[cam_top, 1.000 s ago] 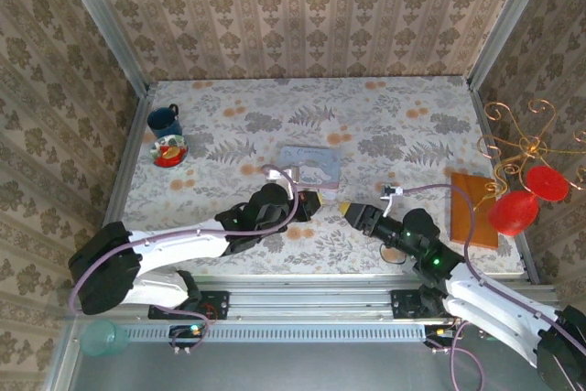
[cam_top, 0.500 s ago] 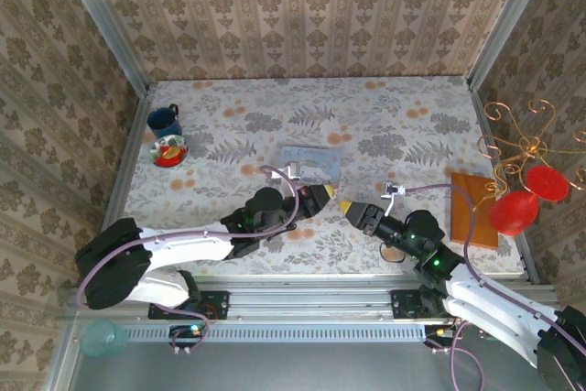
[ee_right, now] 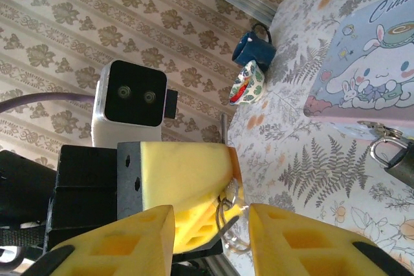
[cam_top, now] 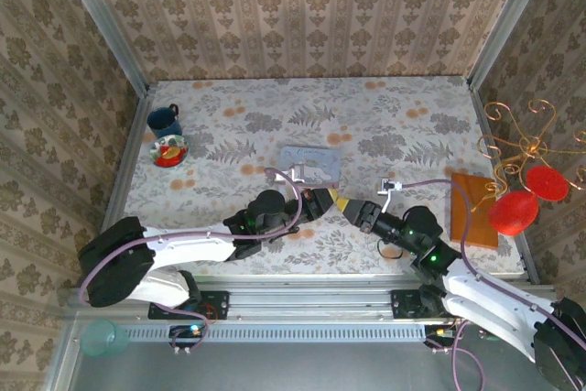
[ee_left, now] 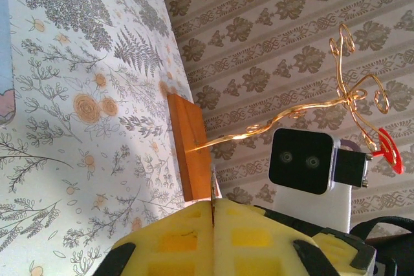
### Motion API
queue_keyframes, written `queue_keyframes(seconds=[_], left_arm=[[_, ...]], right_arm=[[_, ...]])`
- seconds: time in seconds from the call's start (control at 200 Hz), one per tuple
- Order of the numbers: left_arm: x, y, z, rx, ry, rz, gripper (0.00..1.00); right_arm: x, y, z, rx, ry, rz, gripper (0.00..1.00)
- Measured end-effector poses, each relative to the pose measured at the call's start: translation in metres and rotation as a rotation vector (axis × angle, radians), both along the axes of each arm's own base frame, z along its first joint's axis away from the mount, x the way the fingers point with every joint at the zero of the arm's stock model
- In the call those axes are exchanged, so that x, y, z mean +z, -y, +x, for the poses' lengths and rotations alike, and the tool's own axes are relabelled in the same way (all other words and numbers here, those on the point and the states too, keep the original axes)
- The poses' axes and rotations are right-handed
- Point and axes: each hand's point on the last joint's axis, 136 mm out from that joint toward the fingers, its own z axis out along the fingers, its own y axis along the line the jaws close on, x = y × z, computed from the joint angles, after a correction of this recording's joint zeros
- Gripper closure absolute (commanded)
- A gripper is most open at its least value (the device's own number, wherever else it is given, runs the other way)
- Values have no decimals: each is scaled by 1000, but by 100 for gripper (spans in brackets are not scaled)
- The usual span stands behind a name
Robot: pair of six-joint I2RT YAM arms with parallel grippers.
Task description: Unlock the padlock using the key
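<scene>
Since a second ago, the gap between the two grippers has been closed: the left gripper [cam_top: 320,200] has been carried across and the right gripper [cam_top: 352,211] edged in, so that they meet on the arm-base side of the tin [cam_top: 311,163], near its edge.

The left pads are pressed flat together with a thin metal sliver, judged to be the key [ee_right: 229,192], clamped between them; its ring and a wire loop hang free. The right jaws are partly open and grip nothing, one finger on either side of that ring.

The padlock [ee_right: 399,158] lies on the table just beside the tin's near edge, apart from both grippers.

The step in hand is judged to be a key handover. For a clean transfer:
- The right jaws should be closed on the key's head, not on the loose ring.
- The blade should be left projecting and aligned before the left pads are released.

The padlock is cut off by the frame edge in the right wrist view, so its keyhole cannot be seen. Whether its shackle touches the tin cannot be told. The key's blade is largely hidden within the foam.
</scene>
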Motion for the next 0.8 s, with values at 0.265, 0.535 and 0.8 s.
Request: queue_keyframes(seconds=[0.265,0.535,0.8], left_arm=[[1,0,0,1,-3,-4,100],[3,1,-1,-6,-6,-17,100],[3,8,1,-4,-20,-61,100]], right_arm=[[-1,-4,3,7,-5,0,76],[-1,-3,3,5,-5,0,79],[0,-1,5,-12,-2,1,80]])
